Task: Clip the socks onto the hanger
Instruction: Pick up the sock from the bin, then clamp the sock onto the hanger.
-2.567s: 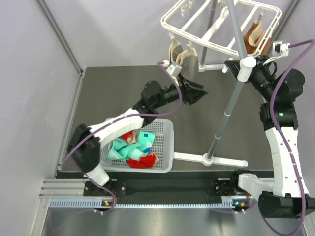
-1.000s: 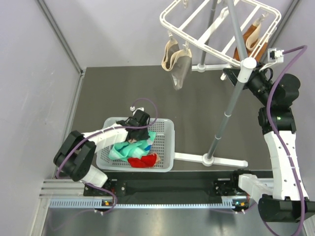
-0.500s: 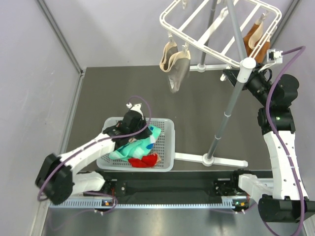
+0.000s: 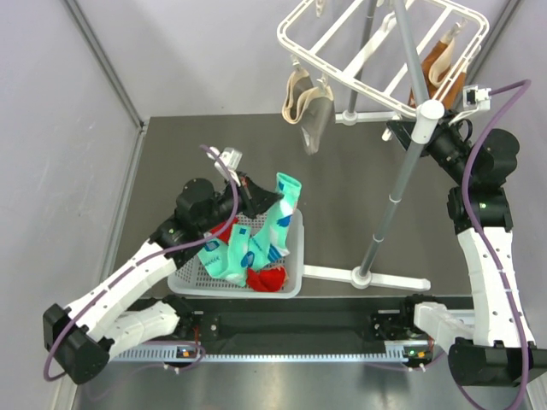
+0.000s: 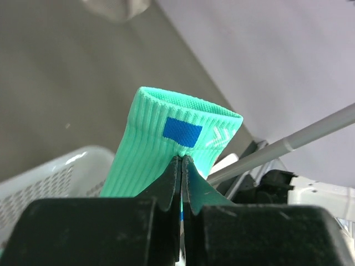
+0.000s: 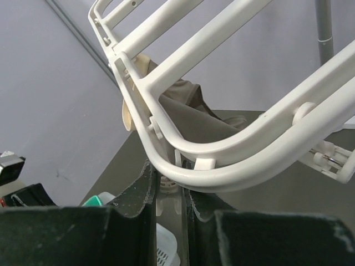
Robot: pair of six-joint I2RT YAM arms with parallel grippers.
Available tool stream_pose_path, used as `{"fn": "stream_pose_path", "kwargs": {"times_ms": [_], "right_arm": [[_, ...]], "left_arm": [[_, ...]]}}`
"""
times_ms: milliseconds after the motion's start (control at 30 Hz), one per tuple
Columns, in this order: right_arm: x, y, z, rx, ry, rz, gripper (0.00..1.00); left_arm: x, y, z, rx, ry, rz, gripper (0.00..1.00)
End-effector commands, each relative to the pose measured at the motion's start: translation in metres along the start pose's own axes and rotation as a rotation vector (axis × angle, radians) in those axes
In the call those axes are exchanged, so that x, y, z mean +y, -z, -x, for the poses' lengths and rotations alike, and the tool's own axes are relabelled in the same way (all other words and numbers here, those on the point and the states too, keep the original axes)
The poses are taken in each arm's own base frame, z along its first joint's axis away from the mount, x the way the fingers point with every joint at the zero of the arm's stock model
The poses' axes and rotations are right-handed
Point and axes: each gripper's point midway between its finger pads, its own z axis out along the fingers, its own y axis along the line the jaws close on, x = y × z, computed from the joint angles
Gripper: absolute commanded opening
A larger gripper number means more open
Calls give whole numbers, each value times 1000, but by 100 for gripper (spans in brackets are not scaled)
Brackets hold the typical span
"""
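My left gripper (image 4: 256,198) is shut on the cuff of a mint-green sock (image 4: 278,220) and holds it above the basket. In the left wrist view the sock (image 5: 161,144) rises from between the closed jaws of the left gripper (image 5: 182,162). More mint-green socks (image 4: 229,256) and a red sock (image 4: 270,278) lie in the basket. The white hanger (image 4: 342,73) stands on a grey pole (image 4: 400,175). My right gripper (image 6: 168,184) is shut on a small white clip (image 6: 168,195) under the hanger frame (image 6: 233,147).
A white perforated basket (image 4: 295,235) sits near the left arm's base. Beige socks (image 4: 306,104) hang from the hanger's near-left side and orange-brown socks (image 4: 440,60) from its right. The pole's white foot (image 4: 367,277) lies right of the basket. Walls close both sides.
The left gripper shut on a mint-green sock in the basket and lifted it up and to the right. The right arm has stayed where it was at the hanger.
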Motion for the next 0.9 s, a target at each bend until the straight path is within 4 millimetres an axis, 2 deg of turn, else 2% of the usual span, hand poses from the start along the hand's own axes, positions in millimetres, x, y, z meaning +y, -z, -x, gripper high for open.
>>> {"fn": "stream_pose_path", "kwargs": {"times_ms": [0,33,100,167,200,233,267,300,333,400,433,633,667,700,733,867], "right_arm": [[18,5,1,8,-1,67,0],[20,5,2,6,-6,73,0],[21,4,2,10,-15,76,0],[22,5,3,11,-19,76,0],[22,4,3,12,-21,75,0],[22,5,3,11,-22,76,0],[23,4,5,9,-22,76,0],[23,4,5,12,-26,76,0],[23,4,5,11,-27,78,0],[24,4,6,11,-31,80,0],[24,4,6,10,-33,80,0],[24,4,6,12,-32,79,0],[24,4,6,13,-33,80,0],[33,2,2,25,-34,106,0],[33,2,1,30,-38,107,0],[33,1,0,34,-39,109,0]], "left_arm": [[-69,-6,55,-133,-100,-250,0],[-71,-14,54,-119,-103,-267,0],[-94,-19,68,-153,-132,-341,0],[-101,-35,67,-141,-137,-363,0],[-118,-37,74,-162,-156,-405,0],[-119,-48,70,-149,-159,-407,0],[-129,-50,78,-172,-180,-425,0],[-138,-55,77,-175,-190,-443,0],[-135,-67,71,-160,-193,-429,0],[-145,-76,76,-177,-214,-439,0],[-142,-87,70,-162,-216,-436,0],[-150,-117,69,-167,-240,-454,0],[-156,-119,74,-179,-247,-467,0],[-158,-122,75,-180,-247,-472,0],[-157,-128,71,-168,-247,-471,0],[-166,-135,76,-182,-252,-490,0]]}}
